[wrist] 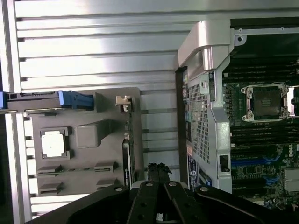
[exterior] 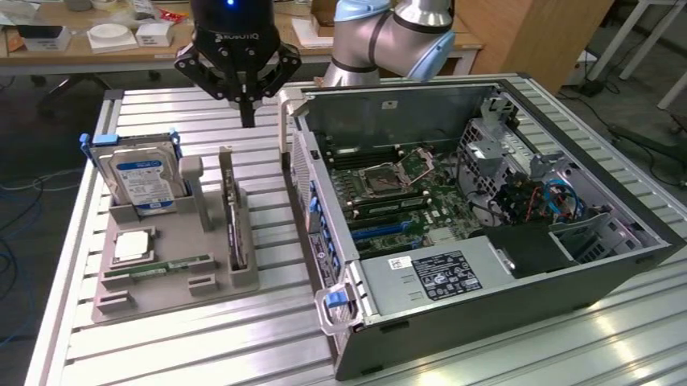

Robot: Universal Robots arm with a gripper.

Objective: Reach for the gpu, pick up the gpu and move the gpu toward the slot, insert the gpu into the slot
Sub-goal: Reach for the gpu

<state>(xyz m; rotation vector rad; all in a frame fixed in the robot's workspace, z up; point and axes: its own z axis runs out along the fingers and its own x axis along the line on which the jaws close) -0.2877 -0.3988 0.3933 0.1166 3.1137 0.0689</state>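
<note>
the gripper (exterior: 249,119), pinched shut and empty, hangs above the far end of the gpu (exterior: 231,217), which runs lengthwise toward the camera.

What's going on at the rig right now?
The arm is at the reach stage of a card install. Its gripper, shut and empty, hangs over the table close to one end of the gpu. The card stands on edge in the grey fixture tray, not yet picked up. The open PC case sits beside the tray.

gpu (exterior: 231,217) in holder (exterior: 183,240) (upright) | case (exterior: 387,112) exterior view's right
</note>
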